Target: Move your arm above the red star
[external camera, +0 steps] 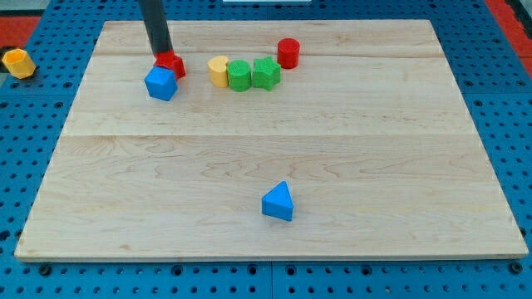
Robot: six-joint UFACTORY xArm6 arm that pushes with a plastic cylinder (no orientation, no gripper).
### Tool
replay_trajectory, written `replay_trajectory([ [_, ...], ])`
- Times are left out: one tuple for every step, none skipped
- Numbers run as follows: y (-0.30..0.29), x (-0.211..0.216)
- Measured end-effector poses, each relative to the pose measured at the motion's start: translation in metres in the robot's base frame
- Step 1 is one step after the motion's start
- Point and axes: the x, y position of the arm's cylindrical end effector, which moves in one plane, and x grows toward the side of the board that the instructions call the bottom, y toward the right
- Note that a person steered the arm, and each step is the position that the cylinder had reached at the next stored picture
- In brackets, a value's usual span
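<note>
Red star sits upper left in the frame, touching a blue cube; my tip, a bare rod holding nothing, rests at its top edge.

View count: one camera view is supplied; no second view exists with which a part of the scene could be shared.
Position: the wooden board is looked at from beyond its near edge, from above.
Direction: the view is aimed downward and toward the far edge, at a slant.
Distance: moderate; nearly the whole board is taken in, its near corners just inside the frame.
Surround: strips of the blue pegboard table are seen at left, right and near.
</note>
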Motion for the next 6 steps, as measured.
replay_trajectory([
  [0.001,-0.005],
  [-0.031,-0.008],
  [-0.063,-0.015],
  [-0.073,-0.034],
  [-0.076,-0.046],
  [-0.046,-0.041],
])
